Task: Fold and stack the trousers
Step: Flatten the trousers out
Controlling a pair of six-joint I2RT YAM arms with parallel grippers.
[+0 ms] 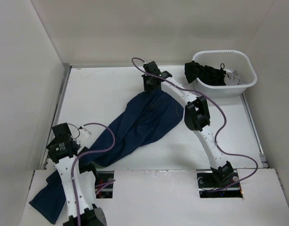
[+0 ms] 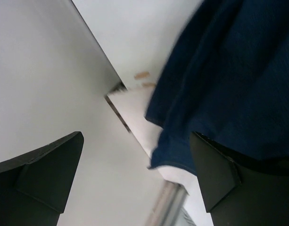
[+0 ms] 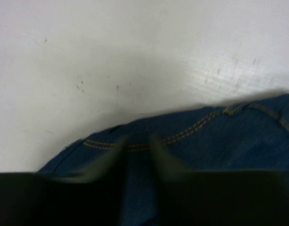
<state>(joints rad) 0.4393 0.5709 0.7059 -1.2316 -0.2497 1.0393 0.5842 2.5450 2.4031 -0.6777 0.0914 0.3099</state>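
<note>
The dark navy-blue denim trousers (image 1: 144, 120) are lying unfolded on a diagonal across the white table (image 1: 102, 89). The wide end is lying far from the bases, and one leg end is hanging over the near edge at the left. The right gripper (image 3: 138, 146) is standing at the orange-stitched far edge, jaws narrow with denim between them (blur prevents confirming a firm hold). The left gripper (image 2: 137, 141) is hovering released beside a leg. The denim is likely heavy, limp and non-slip. Take hold at stitched seams, waistband corners and hems.
</note>
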